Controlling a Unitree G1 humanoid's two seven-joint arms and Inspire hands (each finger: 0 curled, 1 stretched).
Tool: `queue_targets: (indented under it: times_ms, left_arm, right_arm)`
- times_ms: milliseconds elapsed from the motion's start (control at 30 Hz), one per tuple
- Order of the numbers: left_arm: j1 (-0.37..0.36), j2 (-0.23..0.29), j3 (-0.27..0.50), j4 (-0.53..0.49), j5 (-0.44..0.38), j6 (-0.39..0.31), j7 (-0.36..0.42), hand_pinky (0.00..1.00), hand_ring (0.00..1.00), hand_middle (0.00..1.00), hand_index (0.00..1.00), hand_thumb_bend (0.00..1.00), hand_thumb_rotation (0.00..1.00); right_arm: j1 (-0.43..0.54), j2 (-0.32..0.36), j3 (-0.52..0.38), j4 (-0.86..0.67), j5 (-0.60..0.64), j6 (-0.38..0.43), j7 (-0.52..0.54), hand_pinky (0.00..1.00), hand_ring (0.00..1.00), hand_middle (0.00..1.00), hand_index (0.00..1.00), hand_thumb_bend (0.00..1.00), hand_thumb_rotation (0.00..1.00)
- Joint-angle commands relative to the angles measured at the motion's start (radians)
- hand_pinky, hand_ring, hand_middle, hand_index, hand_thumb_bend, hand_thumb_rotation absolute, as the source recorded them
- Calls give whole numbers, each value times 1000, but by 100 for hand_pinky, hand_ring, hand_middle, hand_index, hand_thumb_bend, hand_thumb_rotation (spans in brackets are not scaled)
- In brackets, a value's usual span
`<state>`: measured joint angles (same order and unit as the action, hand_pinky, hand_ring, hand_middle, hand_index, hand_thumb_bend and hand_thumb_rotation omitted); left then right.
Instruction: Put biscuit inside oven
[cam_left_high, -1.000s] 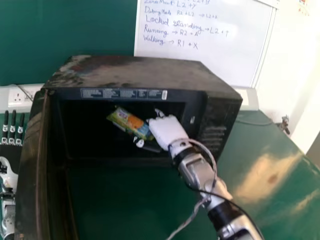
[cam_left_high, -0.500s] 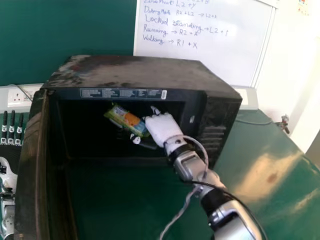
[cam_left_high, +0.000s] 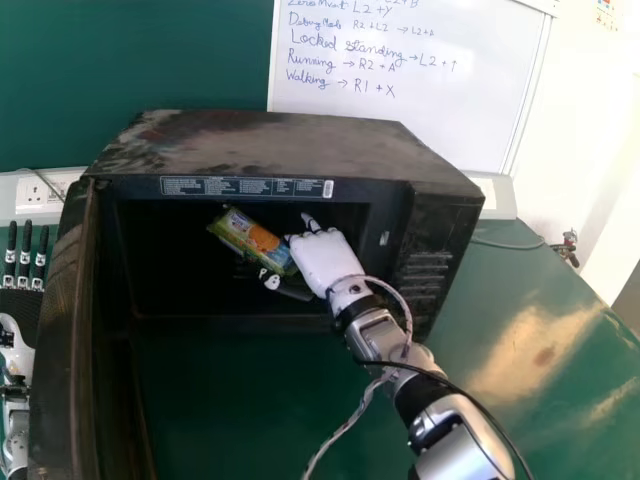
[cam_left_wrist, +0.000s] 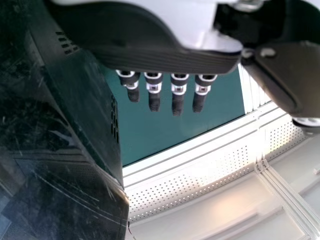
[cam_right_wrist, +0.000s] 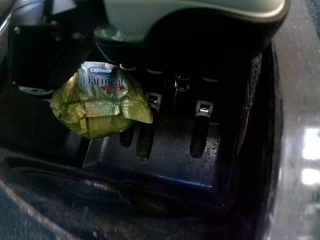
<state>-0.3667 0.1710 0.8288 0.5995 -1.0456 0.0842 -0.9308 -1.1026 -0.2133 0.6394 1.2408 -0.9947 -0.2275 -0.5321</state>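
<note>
The black oven stands with its door swung out on the left. Inside the cavity is my right hand, pinching the green and orange biscuit packet between thumb and fingers. The packet slants, one end at the hand and the other pointing up and left. In the right wrist view, the packet lies beside the fairly straight fingers of my right hand. My left hand is left of the door, open; its fingers are straight in the left wrist view, where the hand shows too.
The green table extends right of the oven. Behind are a whiteboard and a wall socket at the left. A cable hangs along my right forearm. The oven's side wall and front frame surround my right hand closely.
My right hand has shifted slightly left inside the oven, carrying the packet along; over the last half second it has barely moved. My left hand has stayed put.
</note>
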Motion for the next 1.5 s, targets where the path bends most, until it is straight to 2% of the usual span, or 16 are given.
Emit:
queue_targets:
  times_ms: [0,267,633,700,767,800,833,867,900,933,1100,1300,1467]
  left_arm:
    - [52,-39,1,60,-7,12,-10,0,0,100,100,44,100]
    - [55,-41,-2,53,0,2,-9,0,0,100,100,44,100]
    - [54,-40,0,57,-4,4,-12,0,0,100,100,43,100]
    - [55,-41,0,54,0,-3,-11,0,0,99,100,43,100]
    - [57,-42,0,50,-2,0,-8,0,0,100,100,43,100]
    - [57,-41,-1,50,-3,2,-10,0,0,100,100,43,100]
    - [56,-39,0,55,-3,3,-13,0,0,99,100,43,100]
    - [55,-38,0,57,-3,2,-15,0,0,100,100,43,100]
    - [55,-38,0,57,-4,2,-16,0,0,100,100,43,100]
    - [55,-38,0,58,-5,5,-16,0,0,100,100,43,100]
    - [56,-40,-1,52,0,-1,-11,0,0,100,100,43,100]
    - [57,-43,-1,50,1,-4,-4,0,0,100,100,44,100]
    - [53,-36,0,65,-2,1,-21,0,0,98,100,44,100]
  right_arm:
    - [-43,15,8,14,14,-1,-25,44,43,48,55,51,0]
    - [-50,32,20,37,23,7,-34,43,42,49,55,51,0]
    - [-46,46,26,45,41,57,-70,44,42,48,55,51,0]
    - [-43,52,24,45,45,77,-76,44,44,48,54,51,0]
    - [-44,58,28,44,48,102,-62,46,52,48,53,52,1]
    - [-44,60,32,43,48,114,-55,49,57,58,51,52,9]
    - [-43,62,33,42,49,121,-54,51,60,62,60,66,18]
    - [-42,63,34,41,51,124,-53,52,62,65,65,76,24]
    - [-42,64,34,41,53,128,-49,54,64,67,69,82,28]
    - [-41,65,34,40,55,131,-45,56,66,69,71,85,32]
    - [-42,73,40,38,54,158,-26,63,72,77,75,96,51]
    - [-40,73,49,29,51,166,0,68,77,82,79,100,65]
    - [-36,69,62,21,46,165,-9,70,79,84,82,100,71]
